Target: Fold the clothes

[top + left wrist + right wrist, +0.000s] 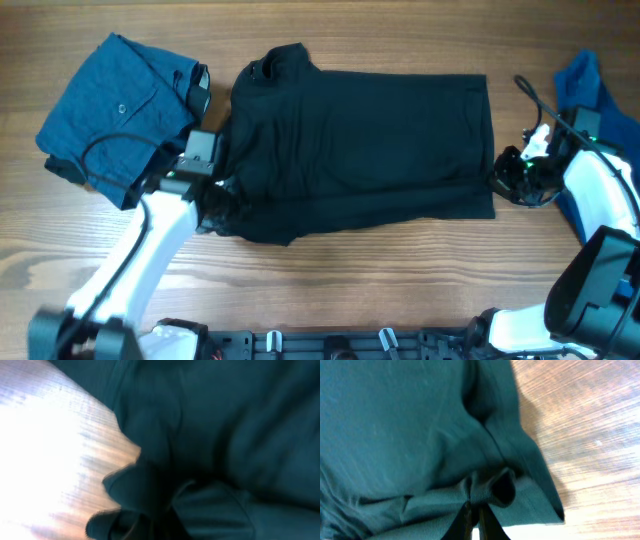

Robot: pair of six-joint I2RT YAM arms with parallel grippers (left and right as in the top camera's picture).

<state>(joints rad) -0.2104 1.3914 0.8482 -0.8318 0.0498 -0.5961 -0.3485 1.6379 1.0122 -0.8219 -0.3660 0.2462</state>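
Though seemingly part-folded into a rectangle mid-tabletop, black T-shirt [360, 140] needs more folds; left gripper [215, 192] pinches its near-left edge, right gripper [498, 180] its right hem. Blue shirt [590, 90] at right edge crumpled.

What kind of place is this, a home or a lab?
Likely a robotics lab workstation: a left arm and right arm at a wooden table, with a black T-shirt and folded blue garment laid out.
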